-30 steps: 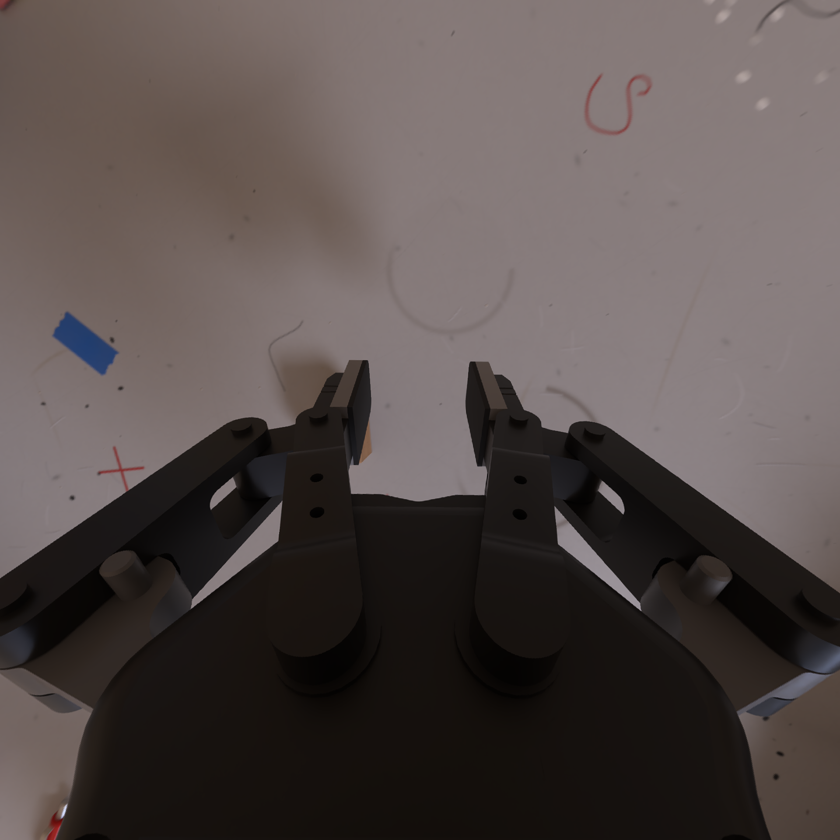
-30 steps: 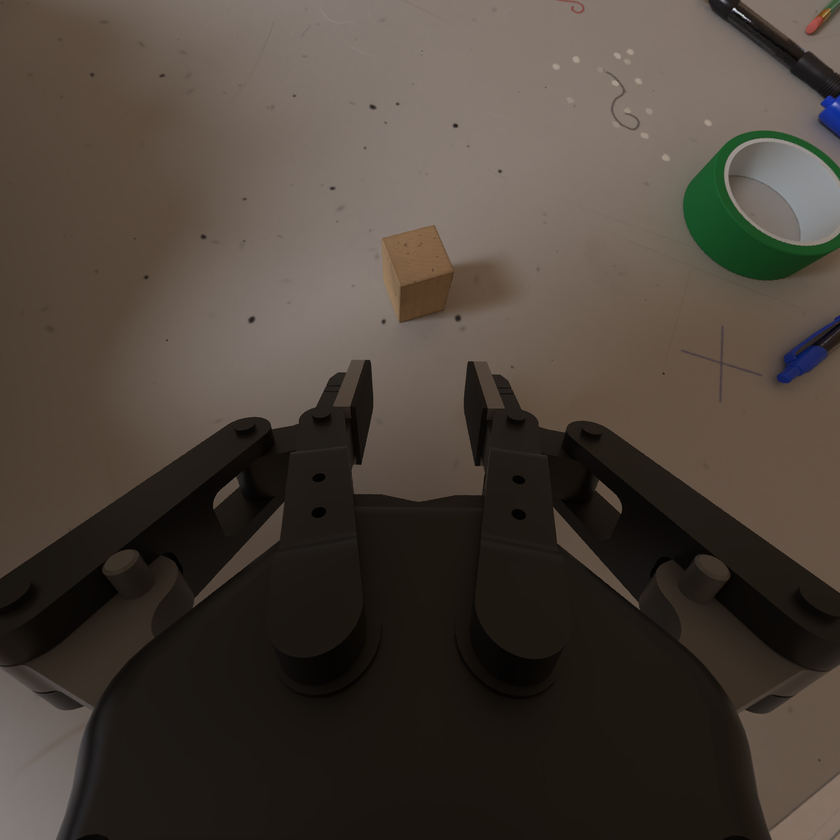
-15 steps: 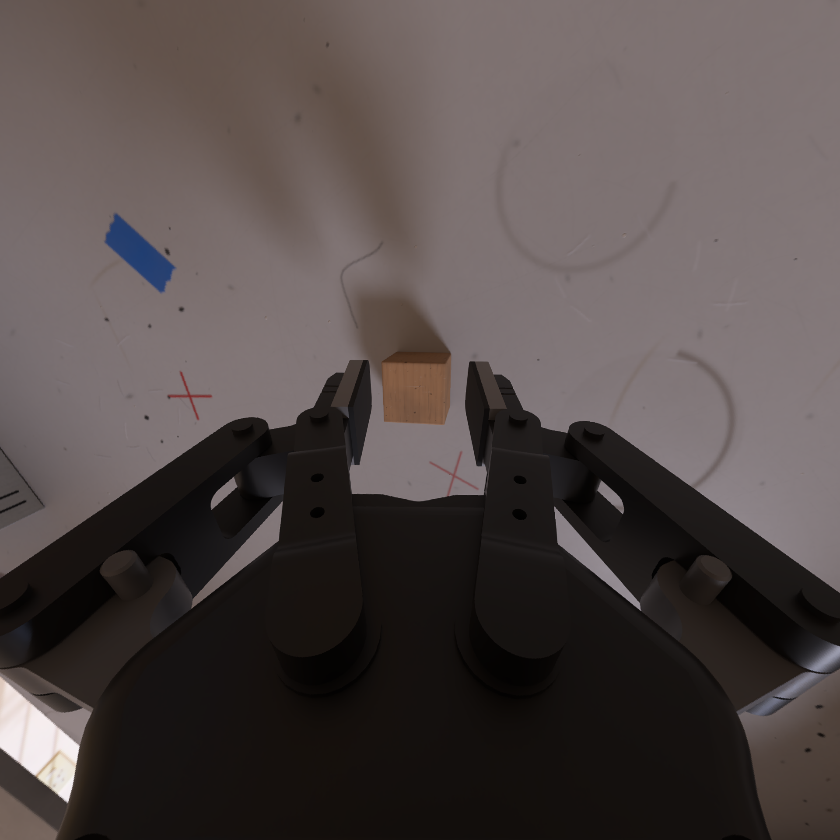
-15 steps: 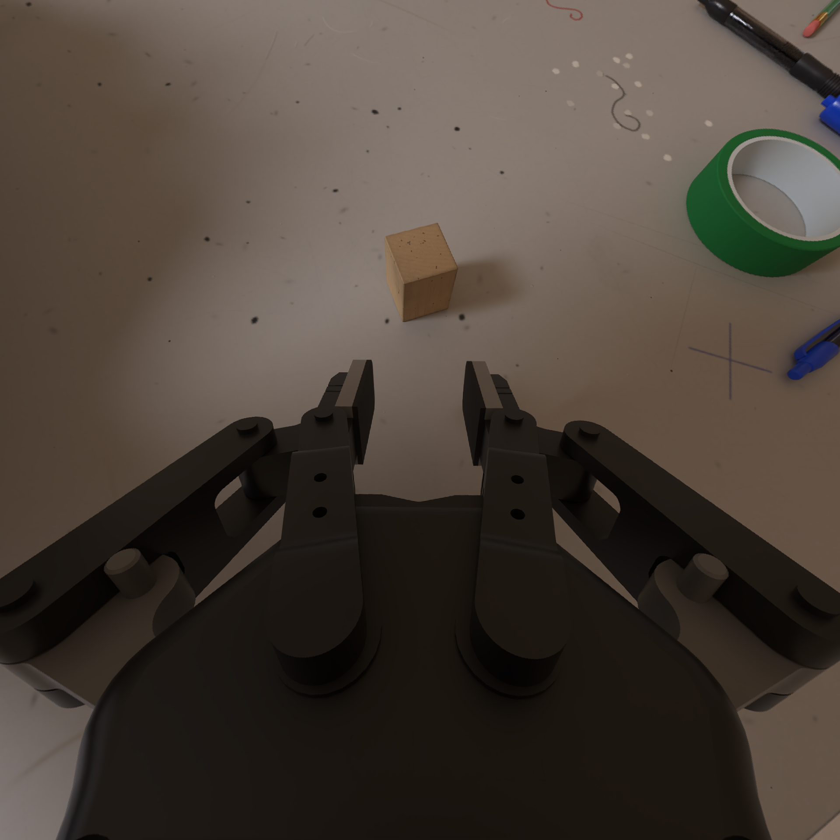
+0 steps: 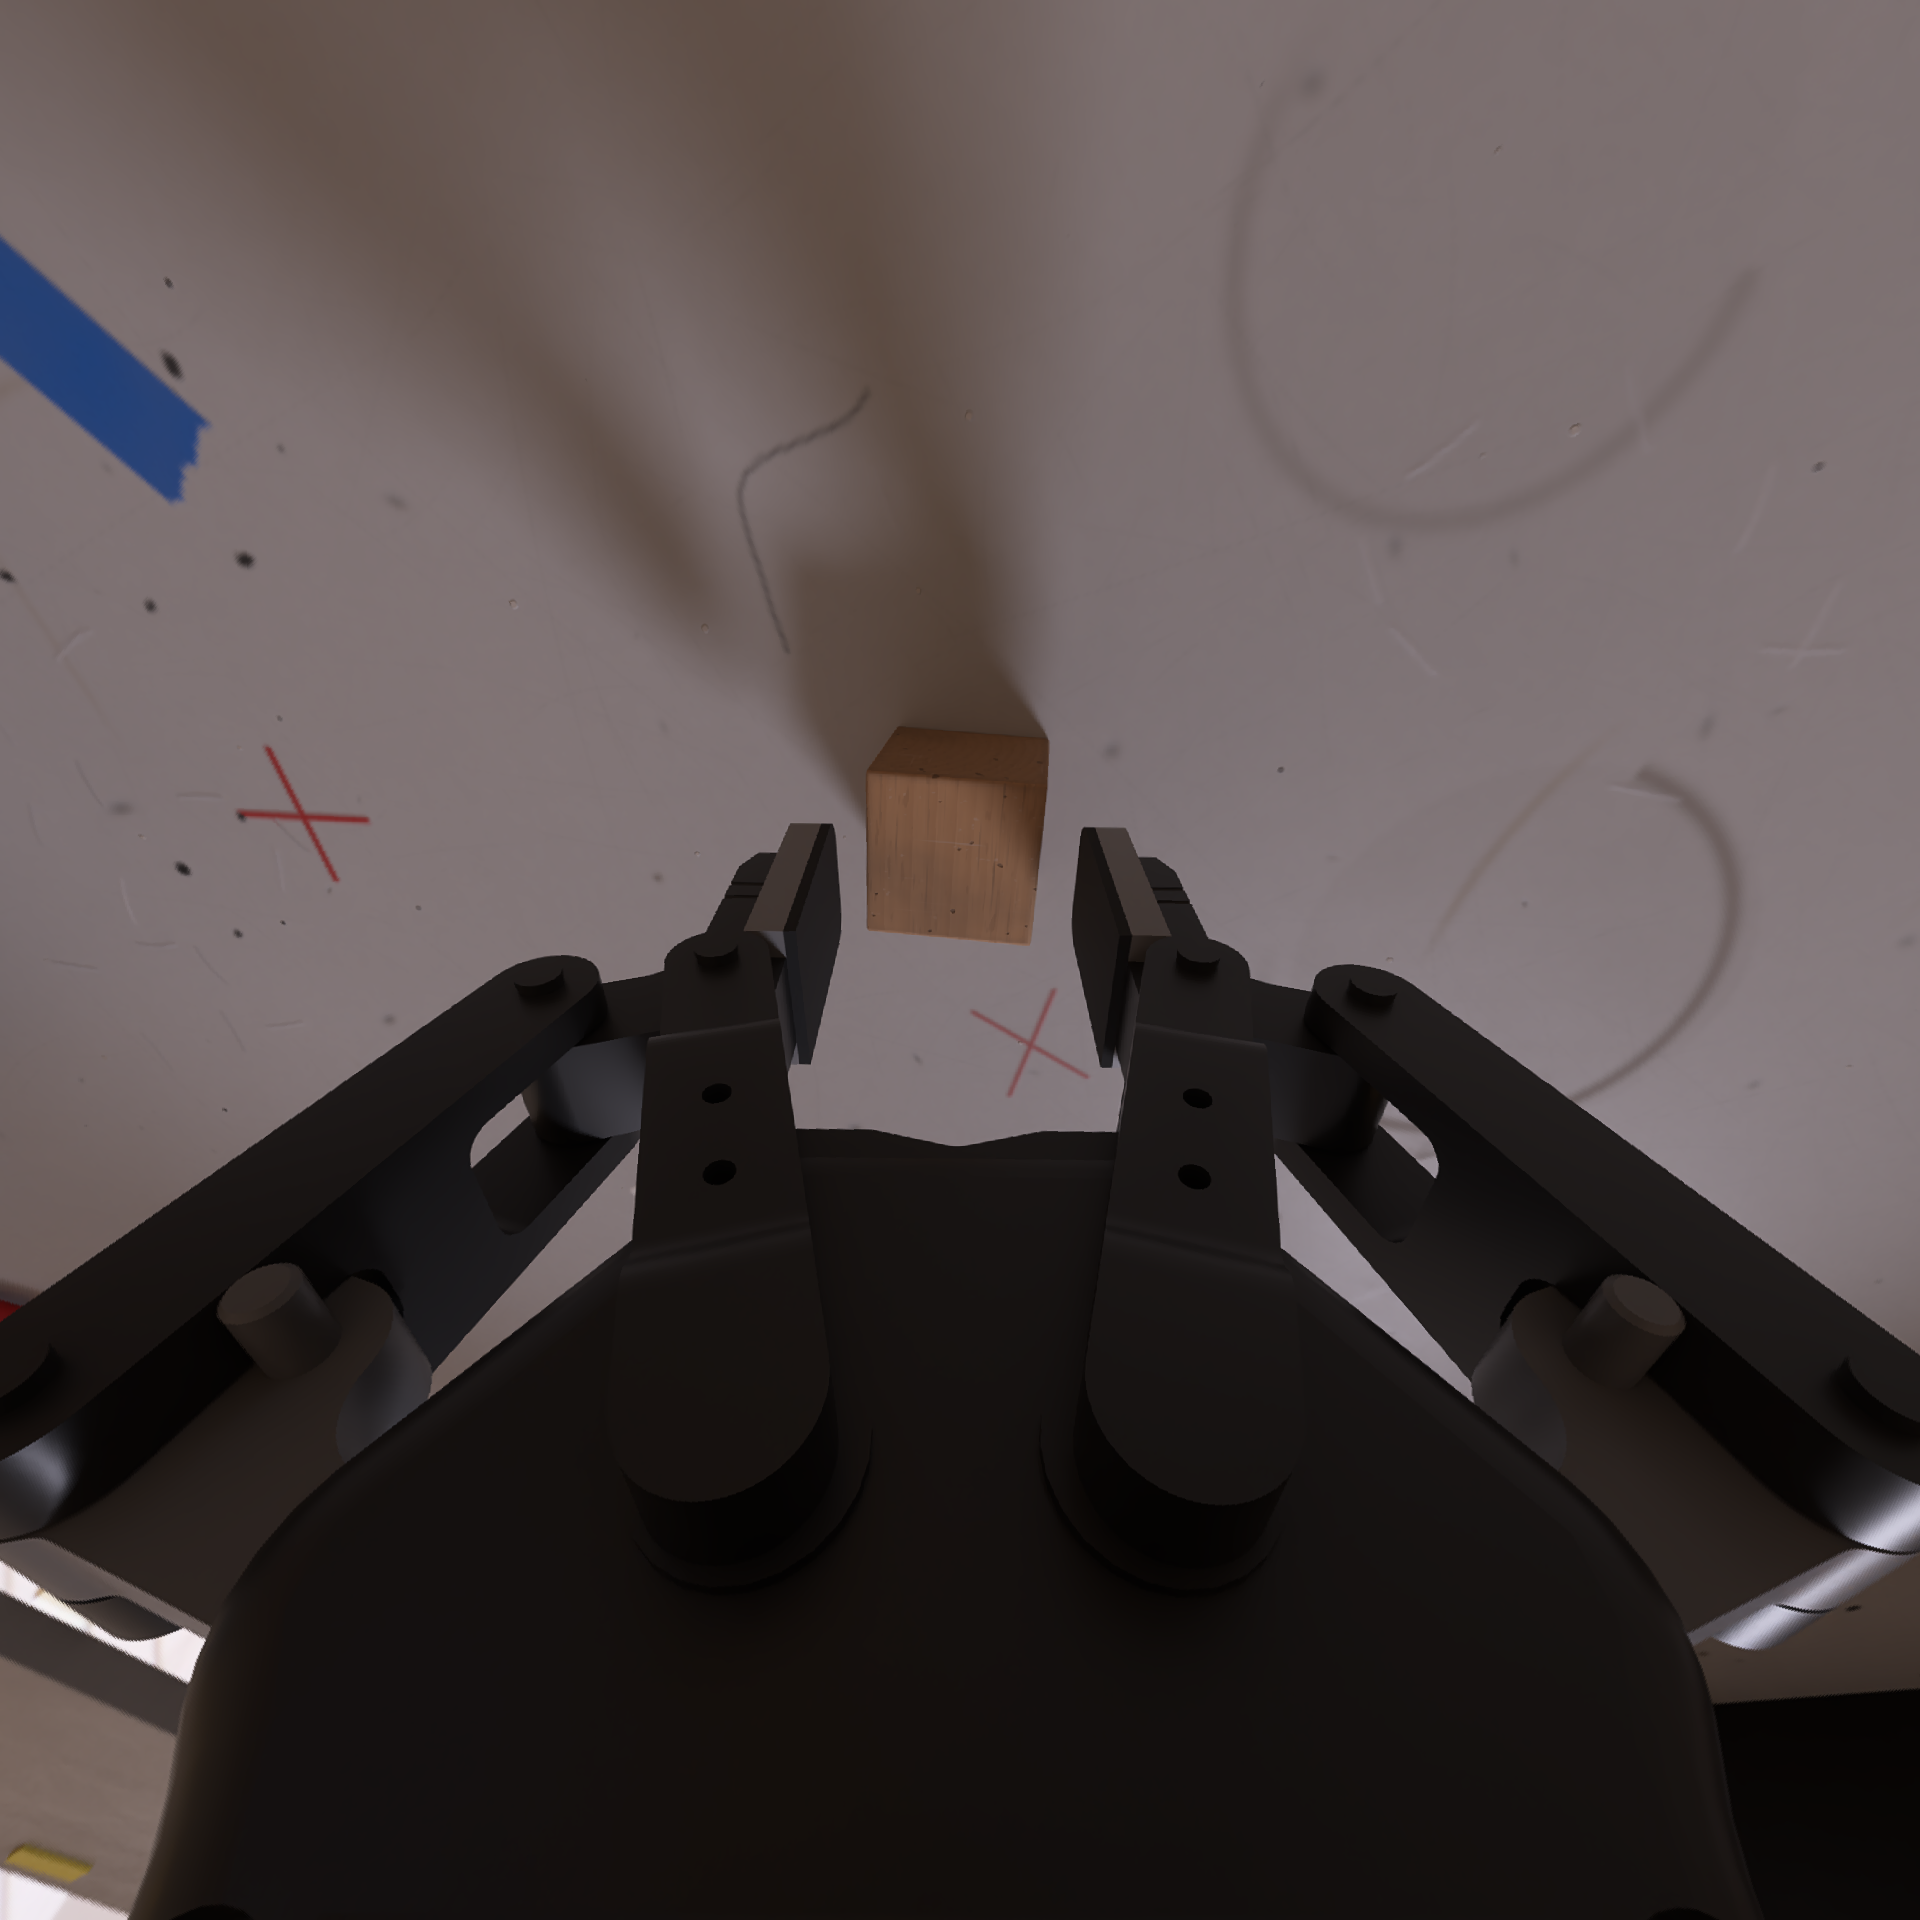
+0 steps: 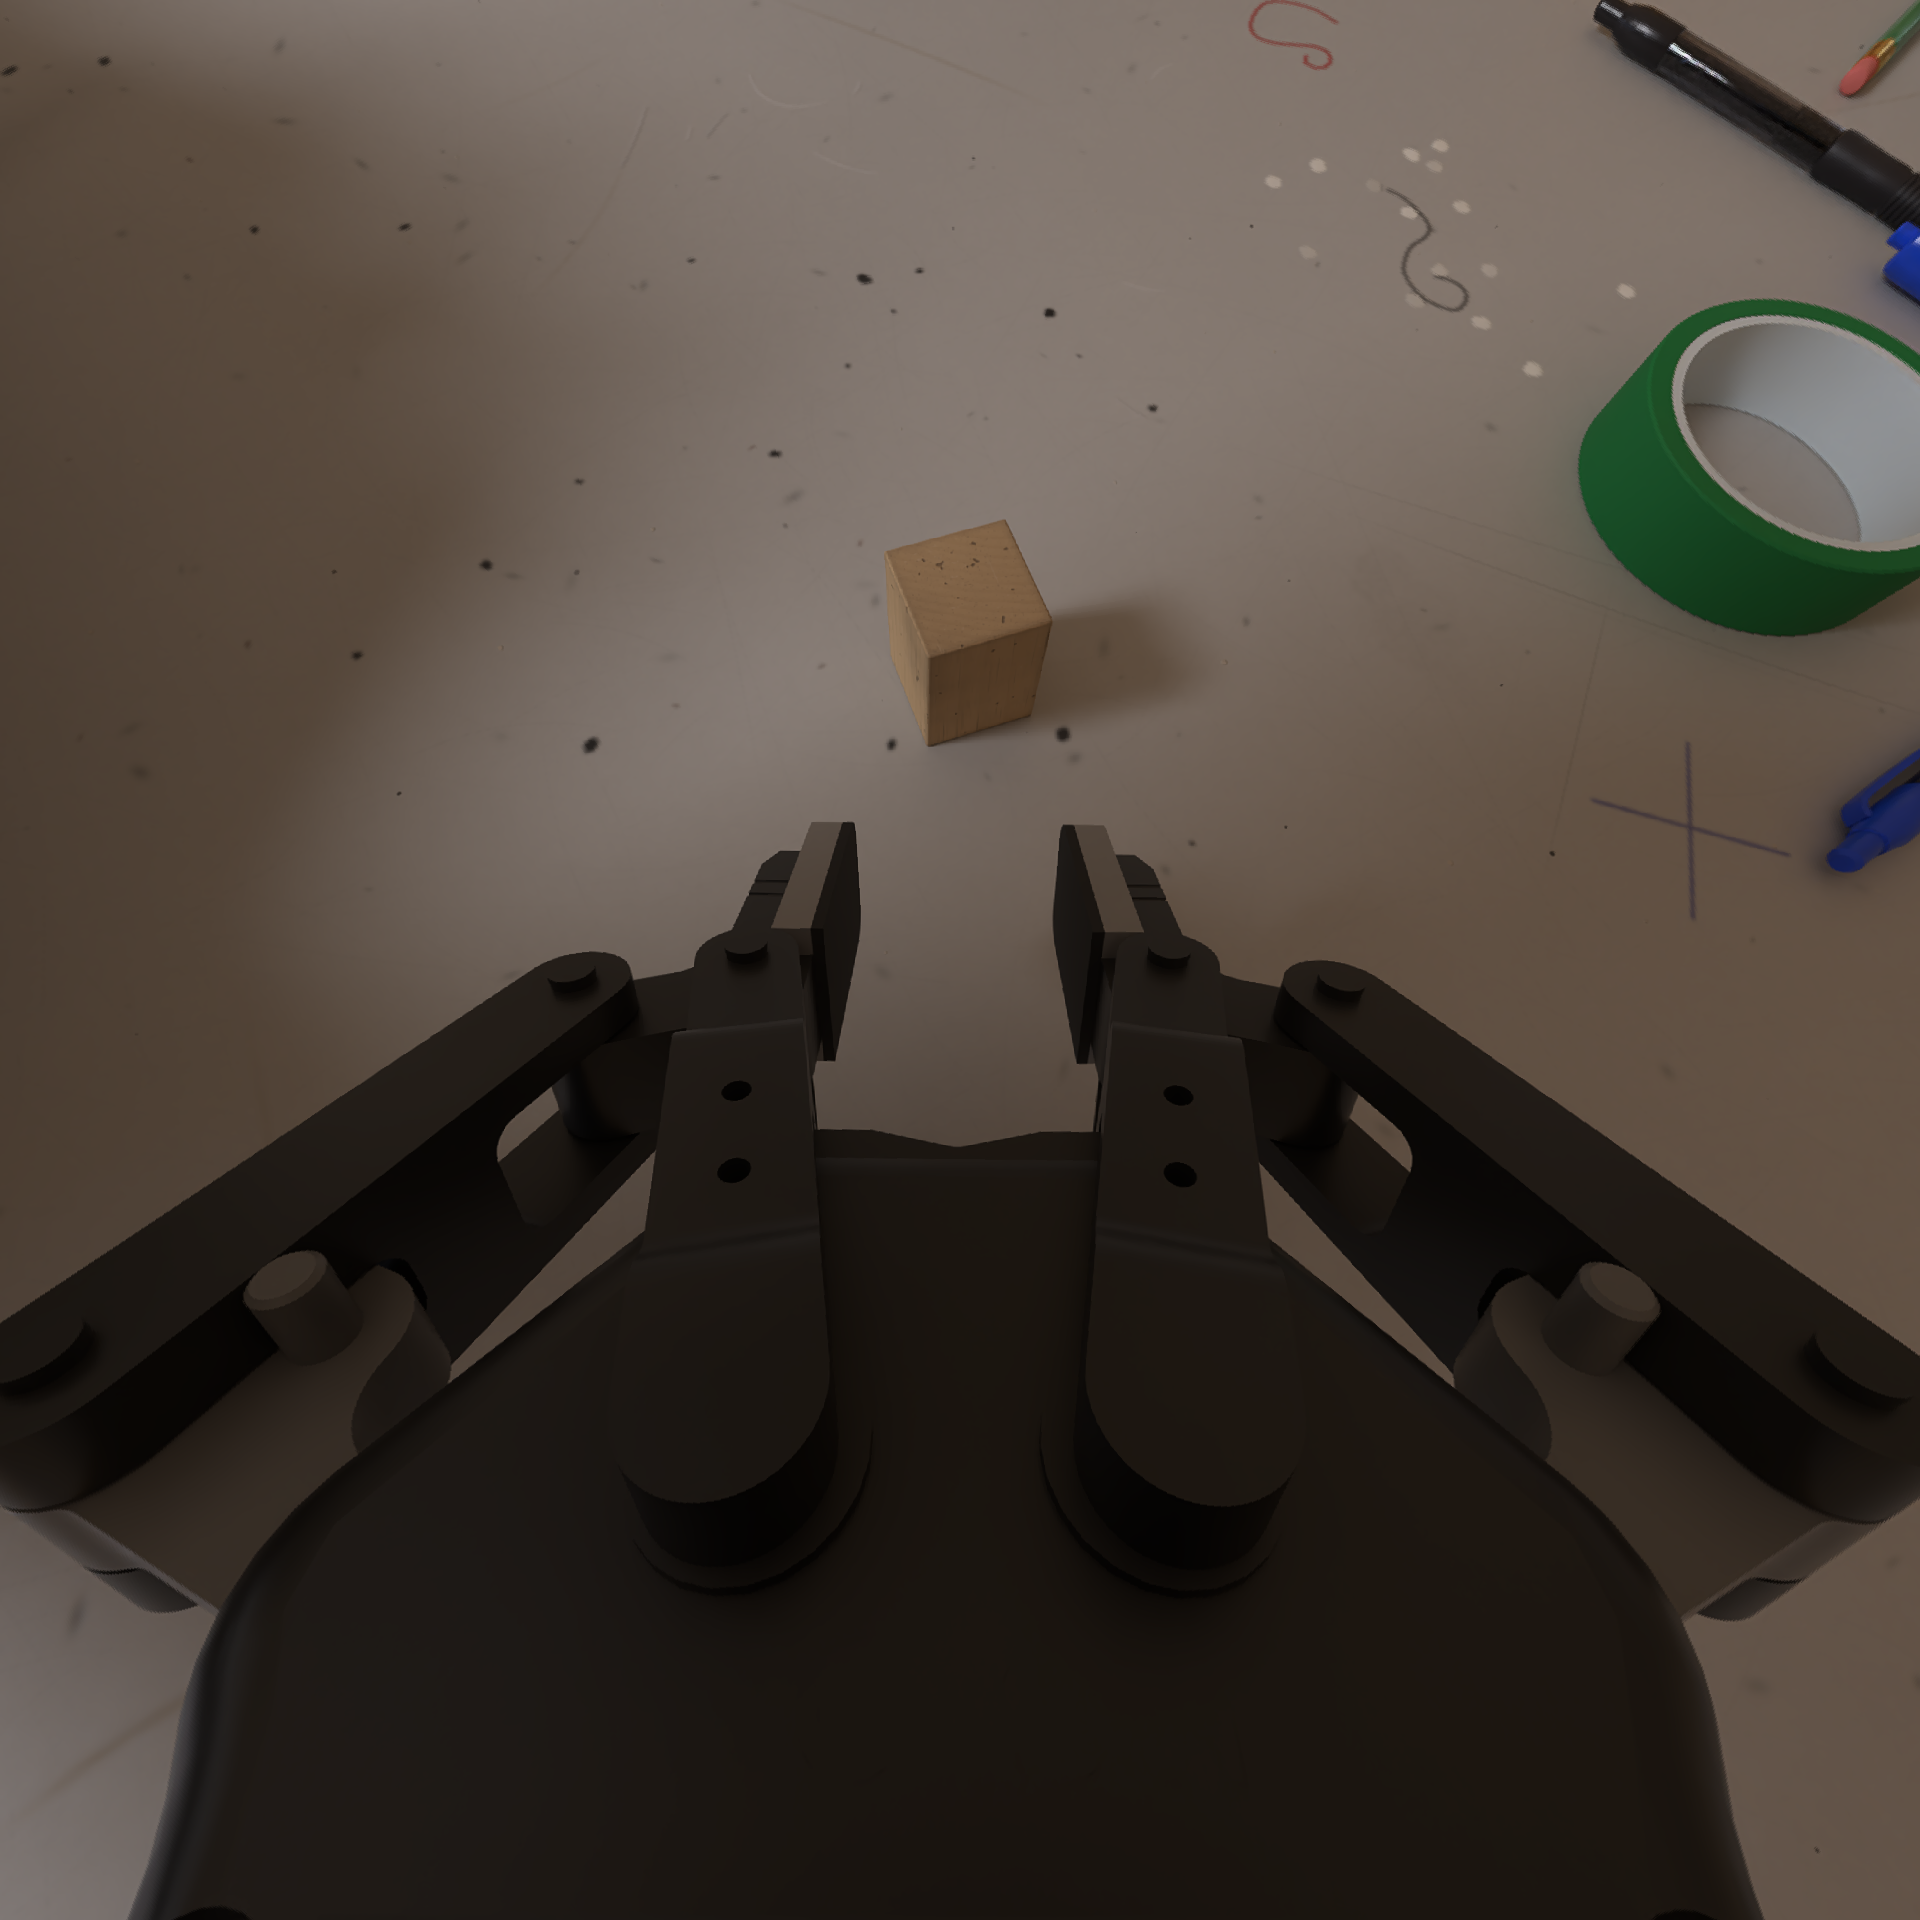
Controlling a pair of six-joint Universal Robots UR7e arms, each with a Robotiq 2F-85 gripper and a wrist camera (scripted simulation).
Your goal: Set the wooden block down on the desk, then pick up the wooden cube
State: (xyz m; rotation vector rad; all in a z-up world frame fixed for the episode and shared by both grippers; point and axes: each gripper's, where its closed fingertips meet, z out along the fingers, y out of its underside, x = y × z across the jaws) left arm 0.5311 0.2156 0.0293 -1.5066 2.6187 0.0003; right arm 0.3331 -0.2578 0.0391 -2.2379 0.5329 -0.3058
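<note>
In the left wrist view a small wooden cube (image 5: 951, 842) stands on the grey desk (image 5: 1351, 727), in line with the gap of my left gripper (image 5: 956, 883). The left jaws are open, one on each side of the cube's near end, with a gap on both sides. In the right wrist view a wooden cube (image 6: 966, 634) stands on the desk a short way ahead of my right gripper (image 6: 956, 894). That gripper is open and empty. I cannot tell whether both views show the same cube.
A green tape roll (image 6: 1766, 468), a black marker (image 6: 1756, 114) and a blue pen (image 6: 1870, 821) lie to the right of the right gripper. A blue tape strip (image 5: 94, 364) is stuck down to the left of the left gripper. The desk edge (image 5: 62, 1642) shows at lower left.
In the left wrist view the cube went from nearly hidden behind the left finger to centred between the open fingertips, and the desk looks closer. The right gripper has barely shifted.
</note>
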